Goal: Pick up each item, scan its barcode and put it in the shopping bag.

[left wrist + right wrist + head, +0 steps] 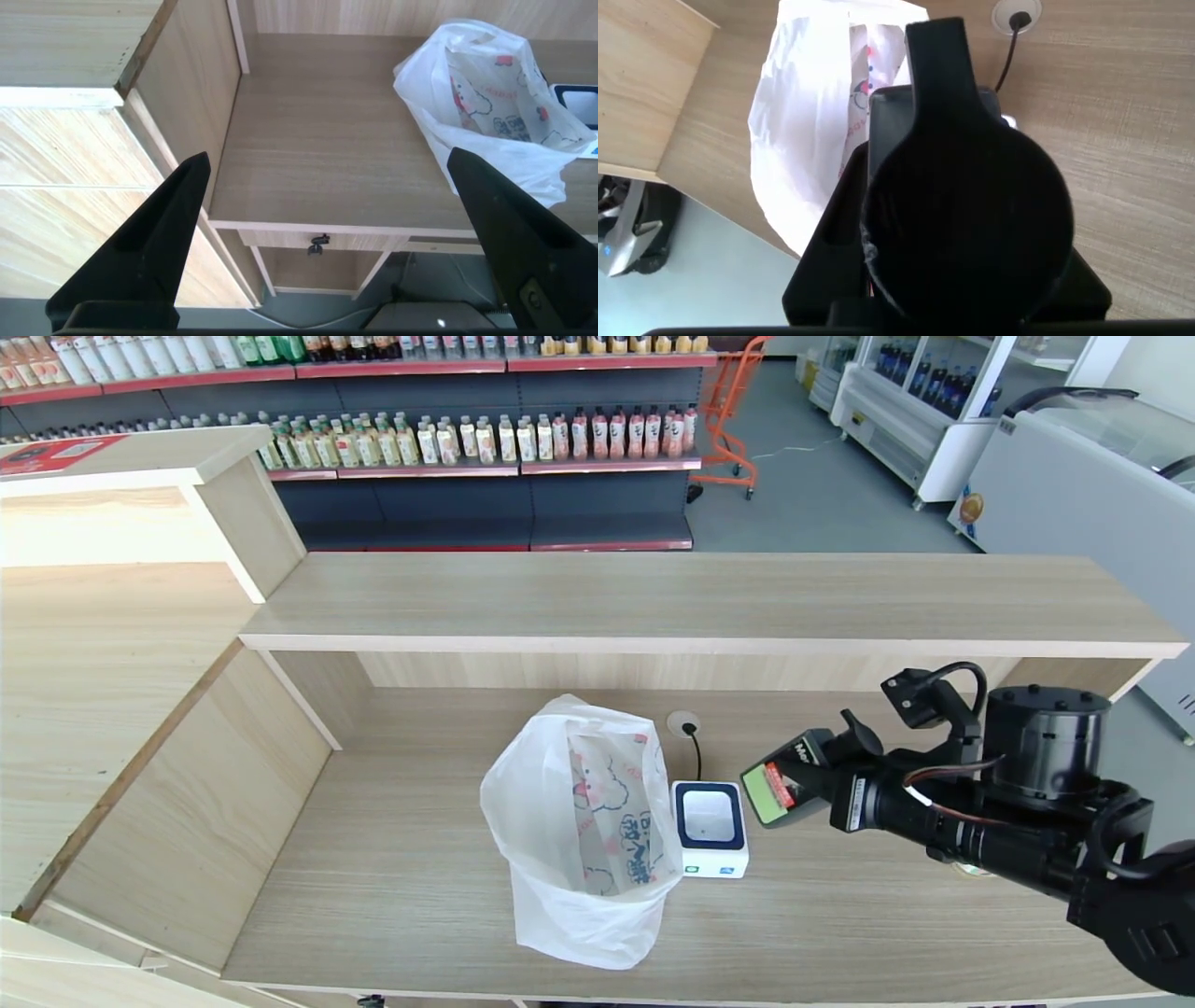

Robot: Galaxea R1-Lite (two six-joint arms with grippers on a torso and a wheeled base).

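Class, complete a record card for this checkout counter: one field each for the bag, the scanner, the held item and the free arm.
bag: white shopping bag standing open on the counter, print on its wall
scanner: white scanner close beside the bag on the robot's right, cable running to the back
held item: dark item gripped by the right gripper, above the counter, right of the scanner
free arm: left gripper empty, jaws wide apart

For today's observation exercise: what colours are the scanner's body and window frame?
The scanner has a white body and a dark blue frame, clearest in the head view.
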